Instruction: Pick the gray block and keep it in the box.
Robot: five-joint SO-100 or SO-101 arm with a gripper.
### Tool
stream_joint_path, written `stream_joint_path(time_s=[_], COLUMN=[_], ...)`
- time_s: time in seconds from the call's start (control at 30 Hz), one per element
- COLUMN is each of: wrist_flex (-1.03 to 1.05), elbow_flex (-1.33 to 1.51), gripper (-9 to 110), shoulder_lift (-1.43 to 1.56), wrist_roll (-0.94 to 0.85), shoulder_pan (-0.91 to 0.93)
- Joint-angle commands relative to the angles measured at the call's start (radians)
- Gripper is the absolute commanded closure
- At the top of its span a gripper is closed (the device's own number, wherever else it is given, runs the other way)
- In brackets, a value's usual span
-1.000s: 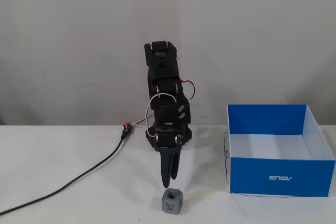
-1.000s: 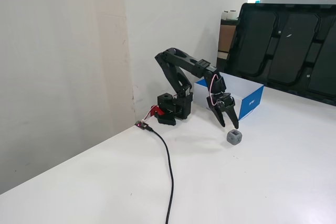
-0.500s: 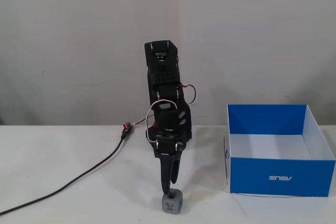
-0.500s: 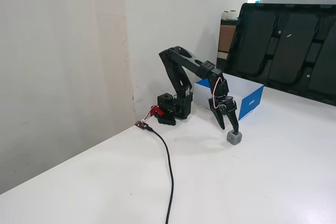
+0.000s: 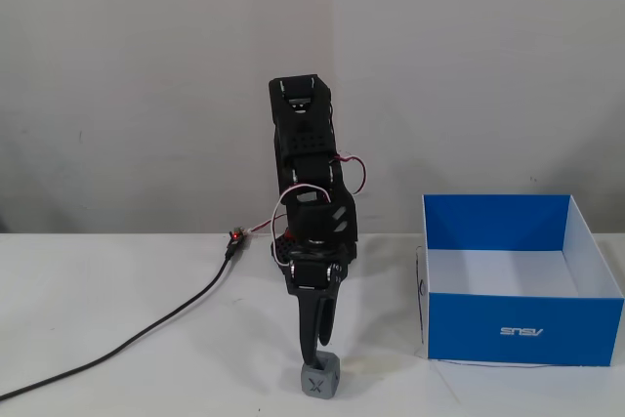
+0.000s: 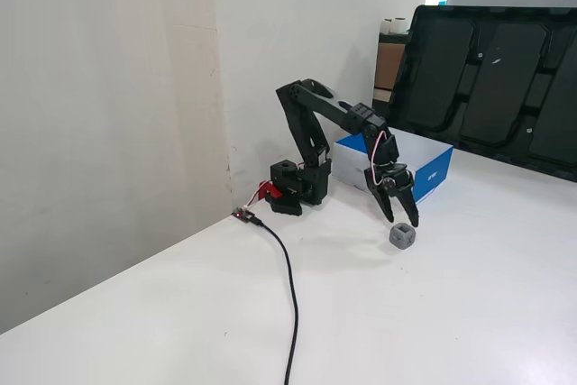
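At the front of the table the gray block sits on the bare surface, well apart from the box; your gripper hangs just over it, fingers spread apart and holding nothing. If you close while riding this high, the tips may only catch the rounded top corners; the block could squirt out or roll away.

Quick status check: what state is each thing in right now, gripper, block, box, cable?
gripper: open, fingers spread just above the block, nothing held
block: on the table, X face toward the front fixed view, not gripped
box: lidless, looks empty
cable: lying loose on the table, running to the arm's base
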Motion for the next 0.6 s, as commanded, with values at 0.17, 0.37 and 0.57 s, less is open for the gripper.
stream_joint_path(time_s=[0.17,0.37,0.57], wrist_flex=[-0.015,-0.028,-0.043], elbow_flex=[-0.103,-0.114,-0.127], gripper=[78,77,76], shoulder_lift=[-0.060,-0.098,-0.138], wrist_roll=[0.015,0.015,0.015], shoulder_pan=[0.006,0.006,0.003])
